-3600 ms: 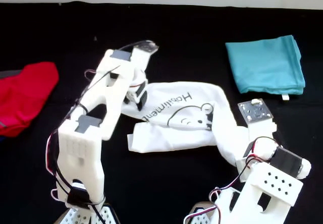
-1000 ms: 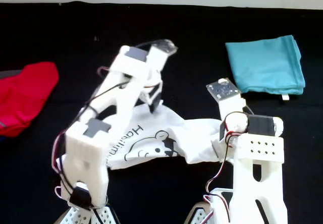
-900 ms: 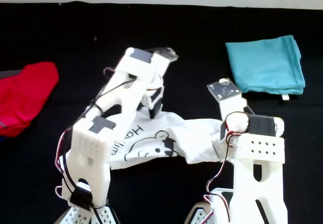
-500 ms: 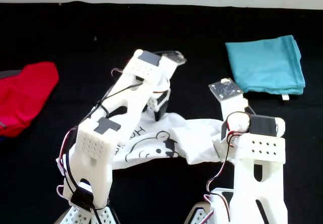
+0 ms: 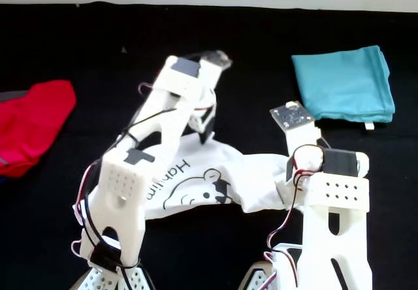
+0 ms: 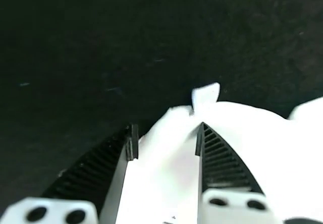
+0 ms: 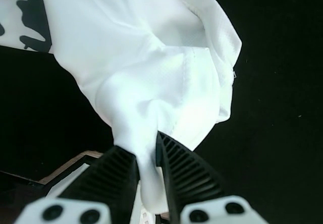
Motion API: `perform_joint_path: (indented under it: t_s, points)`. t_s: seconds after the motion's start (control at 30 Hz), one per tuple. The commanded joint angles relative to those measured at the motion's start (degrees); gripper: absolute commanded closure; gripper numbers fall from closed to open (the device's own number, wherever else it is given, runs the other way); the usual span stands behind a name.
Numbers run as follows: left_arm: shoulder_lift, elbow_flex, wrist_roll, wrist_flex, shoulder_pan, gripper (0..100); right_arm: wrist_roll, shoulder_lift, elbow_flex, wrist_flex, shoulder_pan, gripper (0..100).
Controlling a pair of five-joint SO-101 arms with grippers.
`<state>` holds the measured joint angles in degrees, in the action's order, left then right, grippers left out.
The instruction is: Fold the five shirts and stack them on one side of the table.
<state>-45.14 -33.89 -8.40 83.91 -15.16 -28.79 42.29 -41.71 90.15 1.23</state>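
- In the high view, light falls bright and even from above; the black table cloth (image 5: 261,35) soaks it up to a near-solid black.
- The white arms (image 5: 121,192) and the white shirt (image 5: 251,172) glare, their folds and edges only faint grey.
- The teal shirt (image 5: 343,84) and the red shirt (image 5: 32,123) are evenly lit, with soft shade in their creases.
- The left wrist view is dim, and the white shirt (image 6: 242,133) burns out to a flat patch.
- The right wrist view is brighter, with grey shadows along the white shirt's (image 7: 151,67) folds.
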Motion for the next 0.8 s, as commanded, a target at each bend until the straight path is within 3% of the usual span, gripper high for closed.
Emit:
perform_joint_path:
  t_s: [0.0,0.17,0.3,0.5,0.63,0.77]
  points:
    - [-2.0,-1.8,0.4,-1.3,-0.4,81,0.2,0.1,2.2,0.3,0.8,99.2]
    - [-2.9,-1.8,0.4,-0.8,-2.1,82,0.4,0.1,2.1,0.2,0.8,99.2]
    - [-2.3,-3.0,0.5,-0.4,-1.1,100,0.5,0.1,2.1,0.0,0.8,99.2]
    - [3.7,-15.3,0.5,8.1,6.1,99,4.0,-0.6,3.0,-4.8,3.1,99.2]
    - [8.4,-27.1,0.4,14.5,11.2,99,4.2,-4.9,12.5,-5.4,3.7,99.2]
    - [12.6,-32.7,0.5,17.1,14.1,99,4.2,-17.0,32.7,0.0,3.6,99.2]
